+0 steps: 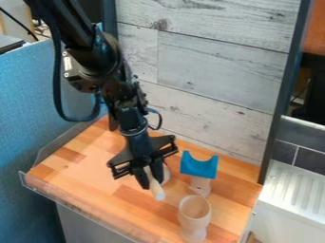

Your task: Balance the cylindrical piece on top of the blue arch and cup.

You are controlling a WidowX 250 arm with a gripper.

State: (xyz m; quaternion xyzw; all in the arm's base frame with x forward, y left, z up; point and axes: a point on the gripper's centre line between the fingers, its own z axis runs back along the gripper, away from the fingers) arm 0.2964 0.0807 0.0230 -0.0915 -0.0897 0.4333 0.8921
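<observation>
Blue arch [198, 166] is up on a pale wooden support [200, 186] near the table's [82, 172] wall-side edge, with the wooden cup [194, 209] standing closer to the front right corner. The end effector [151, 177] has the cylindrical piece [158, 191] gripped at a tilt, left of both, lol.

The arch [198, 167] is blue, the cup [194, 225] and cylindrical piece [156, 188] beige, the tabletop [89, 163] patchworked orange and tan, the backboard [219, 69] whitish with grey grain.
</observation>
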